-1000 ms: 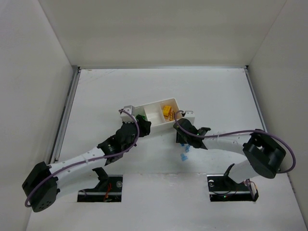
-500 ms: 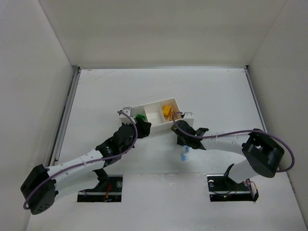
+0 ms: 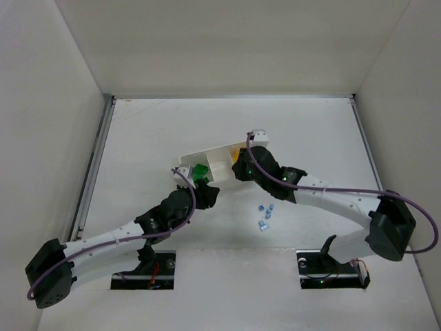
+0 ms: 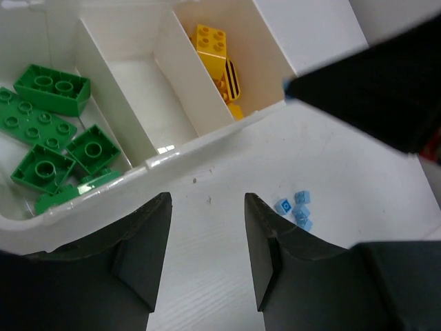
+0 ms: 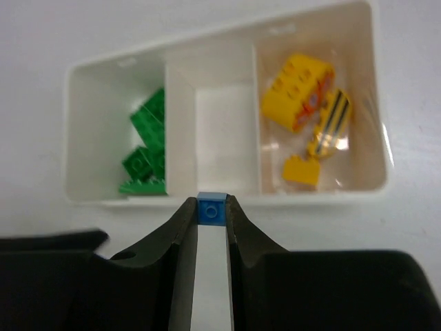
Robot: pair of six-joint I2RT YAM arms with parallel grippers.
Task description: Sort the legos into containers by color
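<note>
The white tray [image 3: 207, 153] has three compartments: green legos [image 5: 146, 148] in the left one, an empty middle one [image 5: 224, 134], yellow legos [image 5: 303, 107] in the right one. My right gripper [image 5: 211, 210] is shut on a small blue lego [image 5: 210, 209], held above the tray's near rim in front of the middle compartment. My left gripper [image 4: 204, 227] is open and empty just in front of the tray [image 4: 207, 141]. Several small blue legos [image 3: 265, 215] lie loose on the table, also visible in the left wrist view [image 4: 295, 209].
White walls enclose the table on the left, back and right. The arm bases [image 3: 153, 265] sit at the near edge. The right arm [image 3: 331, 200] stretches across the table right of the loose blue legos.
My right gripper has lifted from the loose blue legos with one in its jaws and moved up over the tray. My left gripper has drawn back slightly from the tray.
</note>
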